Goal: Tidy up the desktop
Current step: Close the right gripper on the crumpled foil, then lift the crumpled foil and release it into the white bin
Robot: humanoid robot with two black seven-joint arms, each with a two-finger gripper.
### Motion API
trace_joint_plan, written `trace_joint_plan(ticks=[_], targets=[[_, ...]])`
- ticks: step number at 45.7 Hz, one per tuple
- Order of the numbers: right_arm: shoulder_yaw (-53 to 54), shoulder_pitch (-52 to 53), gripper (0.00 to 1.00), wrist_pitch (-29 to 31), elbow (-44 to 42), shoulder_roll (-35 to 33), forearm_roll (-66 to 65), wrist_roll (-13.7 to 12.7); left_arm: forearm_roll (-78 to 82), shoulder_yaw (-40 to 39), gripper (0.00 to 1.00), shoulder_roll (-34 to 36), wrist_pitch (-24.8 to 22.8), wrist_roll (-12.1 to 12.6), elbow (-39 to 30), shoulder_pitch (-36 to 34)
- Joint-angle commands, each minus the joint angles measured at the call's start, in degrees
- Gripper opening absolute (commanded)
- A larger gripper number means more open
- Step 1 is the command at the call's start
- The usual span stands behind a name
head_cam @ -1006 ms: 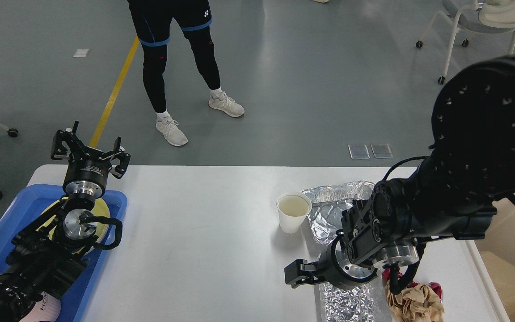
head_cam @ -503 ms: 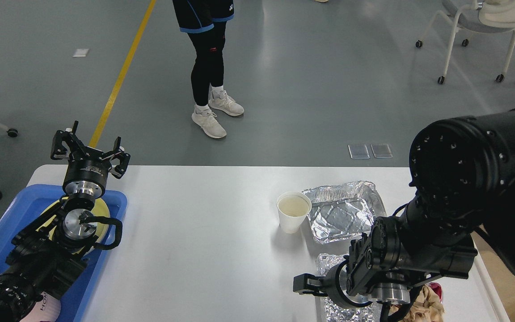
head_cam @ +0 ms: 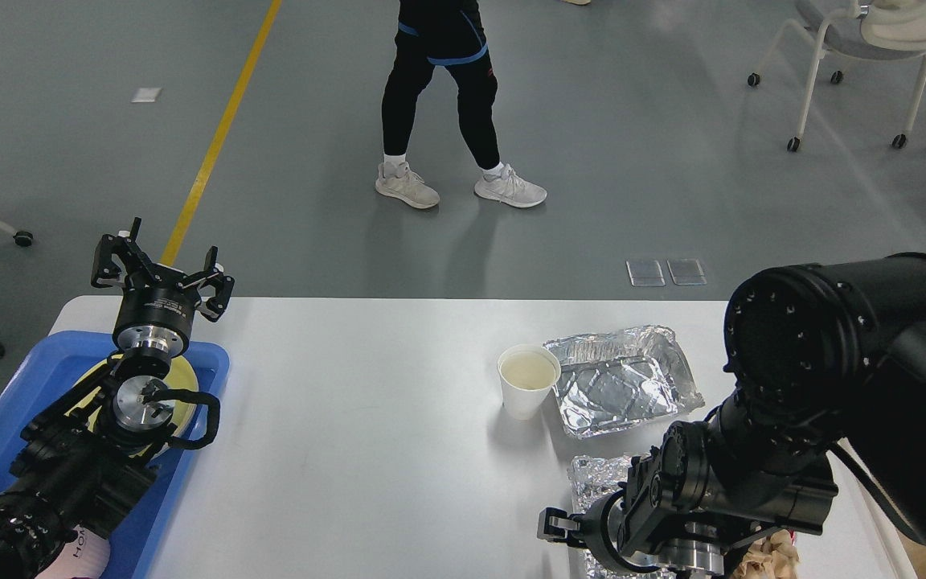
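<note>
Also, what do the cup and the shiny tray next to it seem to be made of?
The cup looks like white paper or foam: matte, opaque walls, so I cannot tell which. The tray looks like thin aluminium foil: silver, reflective, with a wrinkled, creased surface and bent rim.

Little can be read. Dark capitals starting "HOM" stand on a white item [head_cam: 77, 555] at the worktop's near left corner, in the blue tray [head_cam: 45, 362]; the rest is cut off by the arm. The left gripper's [head_cam: 161, 269] black collar bears small white print, too fine to read.
</note>
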Motion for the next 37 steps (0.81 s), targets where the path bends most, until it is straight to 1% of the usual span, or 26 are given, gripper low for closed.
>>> trace_joint_plan(ticks=[1,2,5,6,7,13,19,26,33,37], targets=[[-0.05,-1.41,0.42,-0.79,-0.79,0.00,-0.13,0.00,0.00,-0.09,1.00,0.00,0.02,0.00,-0.04,0.00],[-0.05,-1.50,0.38,-0.79,-0.79,0.00,-0.13,0.00,0.00,0.00,1.00,0.00,0.02,0.00,0.05,0.00],[-0.05,-1.50,0.30,-0.88,-0.79,0.00,-0.22,0.00,0.00,-0.09,1.00,0.00,-0.06,0.00,-0.04,0.00],[-0.05,-1.50,0.20,-0.88,-0.79,0.00,-0.22,0.00,0.00,0.00,1.00,0.00,0.02,0.00,0.05,0.00],[-0.05,-1.50,0.00,-0.96,-0.79,0.09,-0.22,0.00,0.00,0.00,1.00,0.00,0.02,0.00,-0.04,0.00],[0.03,-1.24,0.00,-2.11,-0.61,0.26,-0.13,-0.61,0.00,0.00,1.00,0.00,0.02,0.00,0.05,0.00],[0.30,-1.15,0.00,-2.28,-0.17,0.27,-0.13,-0.61,0.00,-0.09,1.00,0.00,0.02,0.00,-0.04,0.00],[0.30,0.43,0.00,-2.37,2.63,0.27,-0.22,-0.52,0.00,0.00,1.00,0.00,0.02,0.00,0.05,0.00],[0.56,8.68,0.00,-2.11,11.23,-2.54,-1.18,-0.26,0.00,0.00,1.00,0.00,0.02,0.00,0.05,0.00],[0.65,15.36,0.00,-0.53,11.23,-5.61,-1.45,0.00,0.00,-0.09,1.00,0.00,0.02,0.00,-0.04,0.00]])
